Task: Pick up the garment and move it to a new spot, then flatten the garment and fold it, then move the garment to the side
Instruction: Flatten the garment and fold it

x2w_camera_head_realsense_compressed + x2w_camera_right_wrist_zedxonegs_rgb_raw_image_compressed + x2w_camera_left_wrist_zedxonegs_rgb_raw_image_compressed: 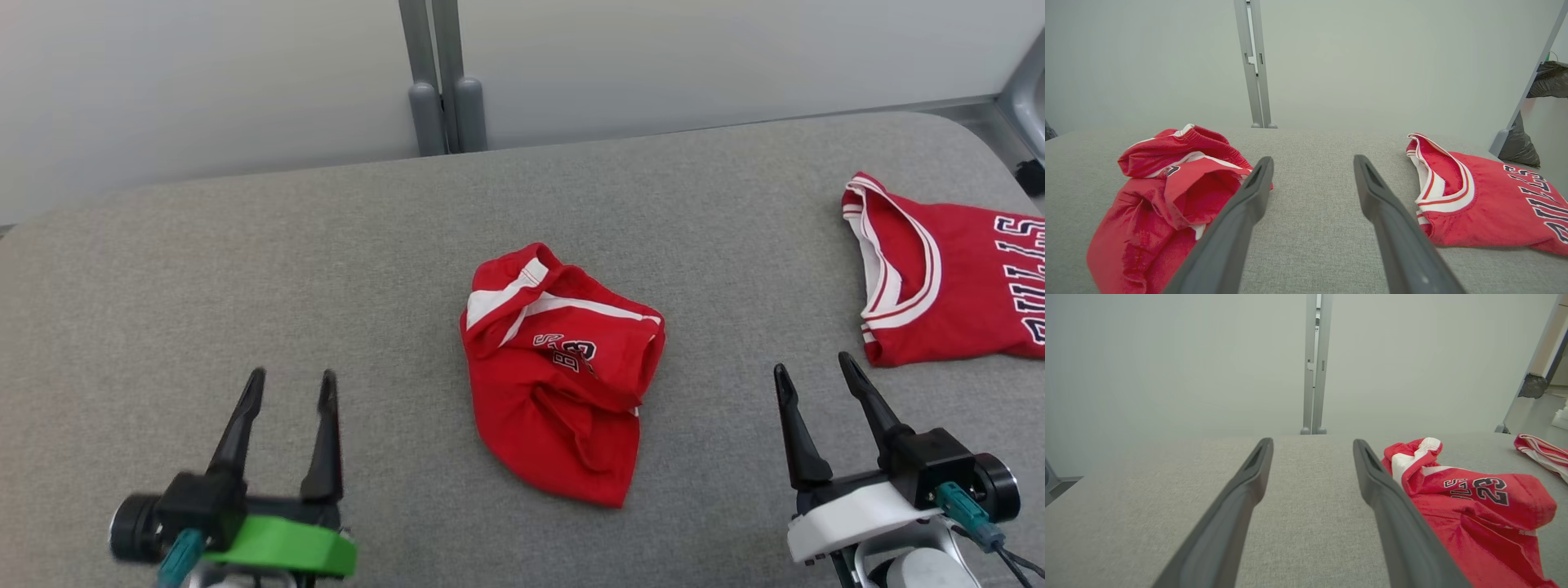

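Grey padded table [245, 269] runs across my head view from edge to edge. A pale wall panel stands behind it, with two grey upright posts [441, 82] side by side at the middle of the far edge.

Garments on the table: two, both red with white trim. The flat red jersey [947, 278] lies at far right, neck opening toward centre, its dark lettering running off the frame edge. The crumpled red garment [559, 376] — the one for this job — is bunched in a heap at table centre. It has a white band on its far side, and a "23" is readable on a fold in the left wrist view. The two lie well apart, with bare grey cloth between them.

Grippers: two, each with two long dark fingers, so four fingers in all. The left gripper [292, 377], green-collared, is at lower left with jaws spread wide and grey table showing between them. The heap lies to its right, near but apart. The right gripper [810, 363], white-collared, is at lower right, jaws likewise spread. It stands between the garments — heap off its left, jersey off its right and a little farther up the table, clear of both. Both grippers point toward the far edge. I cannot tell whether the fingertips rest on the table or hang above it.
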Controlling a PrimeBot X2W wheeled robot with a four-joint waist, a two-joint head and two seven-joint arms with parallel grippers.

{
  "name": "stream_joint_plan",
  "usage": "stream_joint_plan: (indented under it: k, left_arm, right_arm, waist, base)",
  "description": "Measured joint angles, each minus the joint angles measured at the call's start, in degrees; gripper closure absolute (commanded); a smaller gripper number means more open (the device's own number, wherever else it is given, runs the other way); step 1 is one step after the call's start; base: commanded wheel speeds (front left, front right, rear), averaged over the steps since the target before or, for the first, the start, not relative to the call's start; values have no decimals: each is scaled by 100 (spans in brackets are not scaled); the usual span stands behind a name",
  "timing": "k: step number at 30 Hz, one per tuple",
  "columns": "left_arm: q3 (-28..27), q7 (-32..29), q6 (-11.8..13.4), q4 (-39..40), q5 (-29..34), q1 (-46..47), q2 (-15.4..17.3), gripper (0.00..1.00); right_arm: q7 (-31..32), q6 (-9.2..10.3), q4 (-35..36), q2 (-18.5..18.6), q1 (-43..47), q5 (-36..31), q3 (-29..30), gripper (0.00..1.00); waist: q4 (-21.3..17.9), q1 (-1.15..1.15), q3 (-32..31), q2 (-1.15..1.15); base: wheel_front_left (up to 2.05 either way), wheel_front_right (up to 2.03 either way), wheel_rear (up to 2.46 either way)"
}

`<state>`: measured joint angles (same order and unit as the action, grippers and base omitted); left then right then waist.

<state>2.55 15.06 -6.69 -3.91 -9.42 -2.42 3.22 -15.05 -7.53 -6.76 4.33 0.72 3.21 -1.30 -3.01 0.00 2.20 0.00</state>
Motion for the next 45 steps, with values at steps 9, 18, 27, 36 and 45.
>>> stream_joint_plan:
  k: [9,18,27,36,45]
  left_arm:
    - [2479,-887,-73,-998,138,2900,545,0]
    - [3448,-2045,-47,-3029,-560,4397,1038,0]
    - [3112,-1976,178,-3909,-931,4441,971,100]
    - [2070,-1263,608,-3562,-1963,4694,427,100]
    - [1794,-840,949,-2720,-2015,4728,537,100]
  right_arm:
    - [-1,0,-41,-64,-354,154,-272,0]
    - [0,0,-140,-133,-525,302,-434,0]
    - [0,0,-125,-141,-470,309,-327,0]
    - [0,0,-130,-145,-441,287,-315,0]
    - [0,0,-155,-145,-325,264,-297,0]
  waist:
    - [-510,0,469,0]
    - [-1294,0,855,0]
    - [-1540,0,1026,0]
    - [-1249,0,902,0]
    - [-1003,0,663,0]
  base:
    - [0,0,0]
    - [0,0,0]
    - [0,0,0]
    - [0,0,0]
    - [0,0,0]
